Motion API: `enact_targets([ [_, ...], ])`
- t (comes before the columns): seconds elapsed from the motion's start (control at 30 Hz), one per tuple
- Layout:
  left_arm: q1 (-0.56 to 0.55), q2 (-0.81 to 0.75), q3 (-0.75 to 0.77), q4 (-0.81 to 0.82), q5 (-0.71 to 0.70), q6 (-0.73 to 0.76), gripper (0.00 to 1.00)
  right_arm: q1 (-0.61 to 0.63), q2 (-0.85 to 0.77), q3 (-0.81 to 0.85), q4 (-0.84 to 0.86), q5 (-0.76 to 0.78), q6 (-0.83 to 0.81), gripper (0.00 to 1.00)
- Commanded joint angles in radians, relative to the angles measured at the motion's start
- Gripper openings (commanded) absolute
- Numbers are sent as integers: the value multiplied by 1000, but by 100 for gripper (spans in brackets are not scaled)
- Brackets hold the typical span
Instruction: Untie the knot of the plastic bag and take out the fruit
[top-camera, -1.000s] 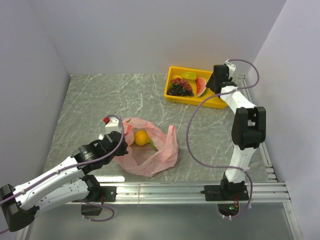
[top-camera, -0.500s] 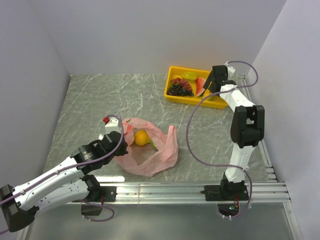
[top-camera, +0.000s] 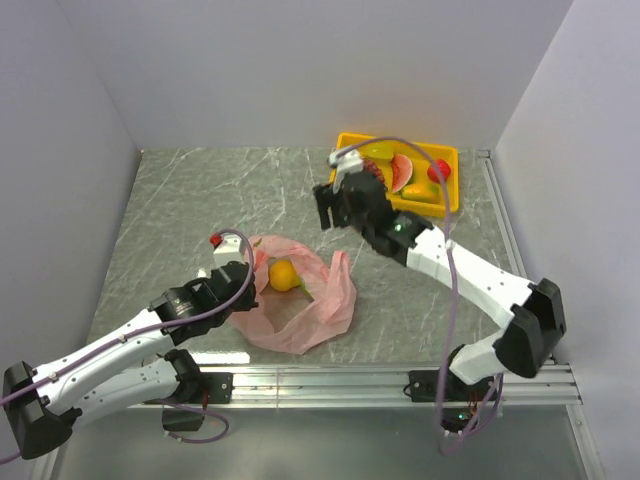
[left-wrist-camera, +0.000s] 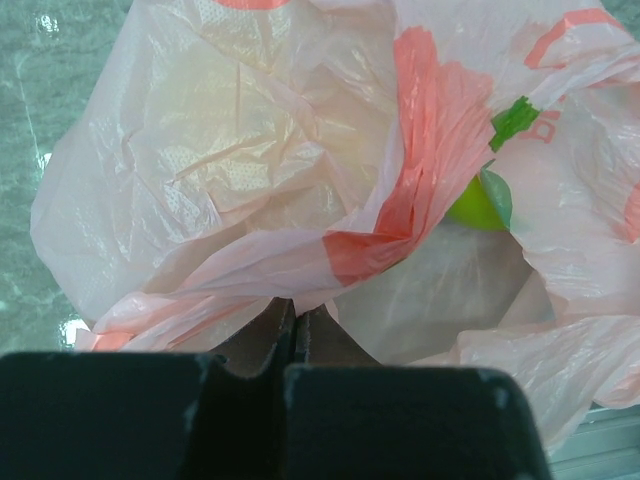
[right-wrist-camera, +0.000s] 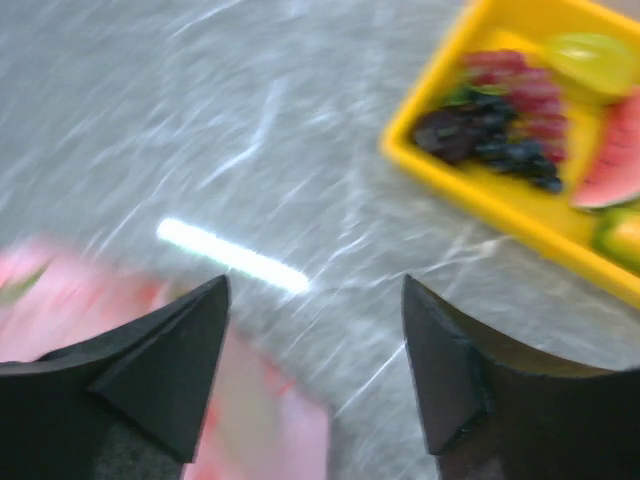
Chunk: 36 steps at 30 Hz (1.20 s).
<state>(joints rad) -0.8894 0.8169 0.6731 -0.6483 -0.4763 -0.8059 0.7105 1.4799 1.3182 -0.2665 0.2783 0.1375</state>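
From above, I saw the plastic bag (top-camera: 300, 305) lying open near the front of the table (top-camera: 200, 190), an orange fruit (top-camera: 283, 274) inside, the left gripper (top-camera: 238, 287) at its left edge, the right gripper (top-camera: 332, 207) hanging between bag and yellow tray (top-camera: 452, 190); on the left wrist view, the jaws were pinched together on a bag fold, a green fruit (left-wrist-camera: 472, 205) within; on the right wrist view, the jaws stood wide apart, empty.

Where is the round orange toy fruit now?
Top view: the round orange toy fruit sits inside the thin pink plastic bag, just right of the left gripper.
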Motion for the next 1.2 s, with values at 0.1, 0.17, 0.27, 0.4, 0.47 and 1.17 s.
enact_targets([
  [0.1,6,-15,-20,41,8,-41,1,226,-176,-149,38,-63,-107,66],
  [0.17,7,-16,-36,52,18,-58,1,298,-211,-184,52,-103,-105,63],
  [0.27,7,-4,-53,67,27,-81,1,362,-236,-226,108,-212,-73,55],
  [0.4,6,13,-58,81,45,-96,0,369,-173,-264,164,-316,5,43],
  [0.47,6,11,-56,85,50,-102,1,374,-113,-267,170,-330,23,37],
  [1.17,6,73,-141,266,237,-85,0,202,-40,-543,118,127,315,35],
])
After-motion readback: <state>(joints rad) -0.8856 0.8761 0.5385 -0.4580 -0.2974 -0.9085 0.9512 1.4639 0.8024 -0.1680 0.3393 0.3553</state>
